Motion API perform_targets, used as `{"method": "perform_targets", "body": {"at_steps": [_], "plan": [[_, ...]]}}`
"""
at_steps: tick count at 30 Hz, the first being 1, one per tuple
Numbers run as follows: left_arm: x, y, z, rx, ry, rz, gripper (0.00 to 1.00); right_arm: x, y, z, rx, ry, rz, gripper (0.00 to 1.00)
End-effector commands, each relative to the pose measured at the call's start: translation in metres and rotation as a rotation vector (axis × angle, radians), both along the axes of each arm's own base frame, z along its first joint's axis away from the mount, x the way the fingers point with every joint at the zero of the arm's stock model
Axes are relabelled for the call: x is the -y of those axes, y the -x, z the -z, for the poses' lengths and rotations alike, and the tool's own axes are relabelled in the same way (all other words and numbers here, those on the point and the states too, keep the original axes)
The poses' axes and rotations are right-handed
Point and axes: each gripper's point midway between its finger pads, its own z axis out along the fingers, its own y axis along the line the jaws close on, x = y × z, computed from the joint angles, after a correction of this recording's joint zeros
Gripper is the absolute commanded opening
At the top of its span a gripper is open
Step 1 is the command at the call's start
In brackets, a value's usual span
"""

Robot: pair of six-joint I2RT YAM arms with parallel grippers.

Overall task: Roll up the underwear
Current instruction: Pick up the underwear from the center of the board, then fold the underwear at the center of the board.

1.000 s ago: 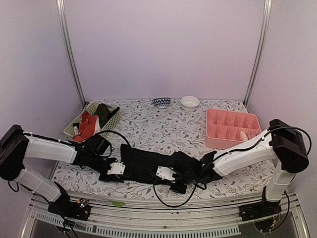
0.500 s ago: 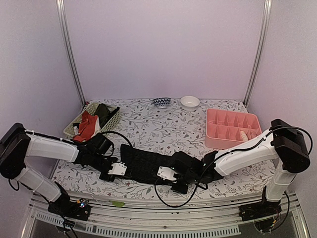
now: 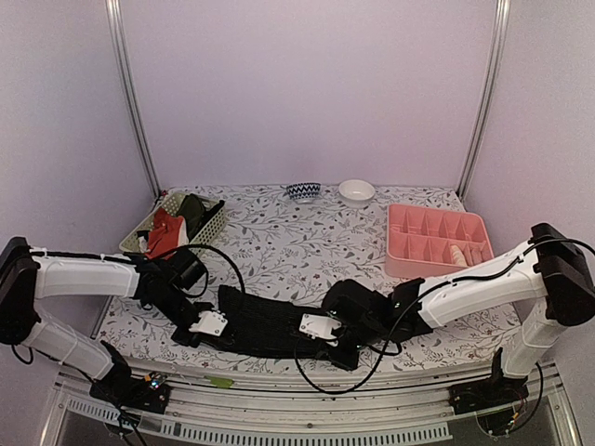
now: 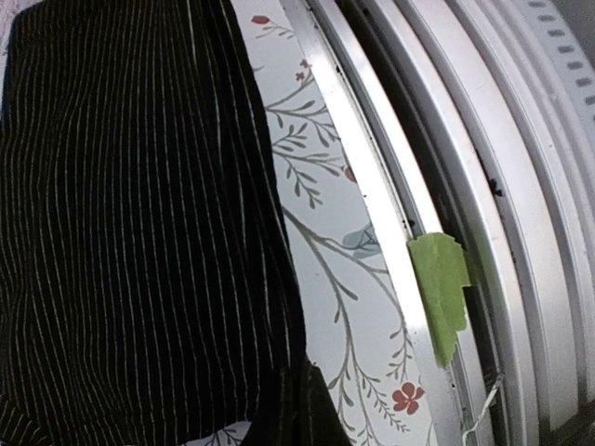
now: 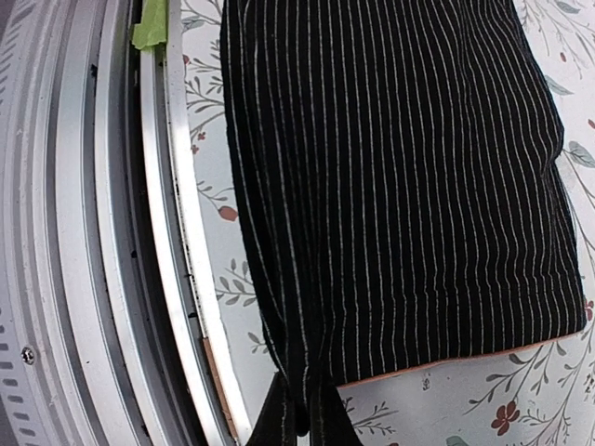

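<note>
Black underwear (image 3: 265, 321) lies spread flat across the near part of the worktop (image 3: 307, 243), close to the front rail, with both arms low over it. The left pincer (image 3: 216, 327) sits at the garment's left end, clamped narrow on the cloth edge. In the left wrist view the left pincer (image 4: 302, 409) shows only as dark fingertips at the bottom of the frame, with the ribbed fabric (image 4: 139, 232) gathered into them. The right pincer (image 3: 321, 333) is at the garment's right end on its near edge, also pinched tight on the cloth. In the right wrist view the right pincer (image 5: 302, 418) nips the hem corner of the fabric (image 5: 390, 186), and a thin orange trim line runs along that hem.

The red-orange underwear (image 3: 165, 232) lies in the pale green basket (image 3: 216, 218) at back left, well apart from both pincers. A dark green cloth (image 3: 192, 208) is bunched just behind it in the same basket. The pink tray (image 3: 395, 243) with dividers stands at right, holding a pale roll (image 3: 456, 253) in one near-right compartment. A patterned bowl (image 3: 303, 191) and a white bowl (image 3: 356, 191) stand at the back edge; their contents cannot be seen.

A green tape scrap (image 4: 442, 293) is stuck on the front rail. The fingertips show at the bottom of the frame in both wrist views, and from above the wrists hide them
</note>
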Motion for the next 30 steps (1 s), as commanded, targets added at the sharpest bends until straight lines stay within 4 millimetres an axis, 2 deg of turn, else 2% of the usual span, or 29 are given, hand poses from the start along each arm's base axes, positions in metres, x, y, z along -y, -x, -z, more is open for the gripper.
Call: {"method": "perform_targets", "body": {"at_steps": [1,6,13,21,25,30], "plan": [[0.001,-0.002,-0.014,-0.073,0.006,0.003,0.0,0.003,0.011,-0.004,-0.083,-0.001,-0.019,0.0],[0.007,-0.027,-0.025,-0.077,0.032,-0.027,0.0,0.006,-0.002,-0.016,-0.127,-0.056,0.047,0.0],[0.006,-0.049,-0.025,-0.096,0.021,-0.021,0.0,0.007,-0.007,-0.022,-0.218,-0.095,0.057,0.0],[0.008,-0.075,-0.021,-0.099,0.001,-0.005,0.0,0.007,-0.024,-0.031,-0.437,-0.121,0.08,0.0],[0.009,-0.091,-0.013,-0.113,-0.014,-0.019,0.0,0.011,-0.036,-0.026,-0.524,-0.133,0.11,0.0],[0.01,-0.105,0.005,-0.151,-0.05,-0.04,0.0,0.016,-0.054,0.004,-0.646,-0.102,0.167,0.0]]}}
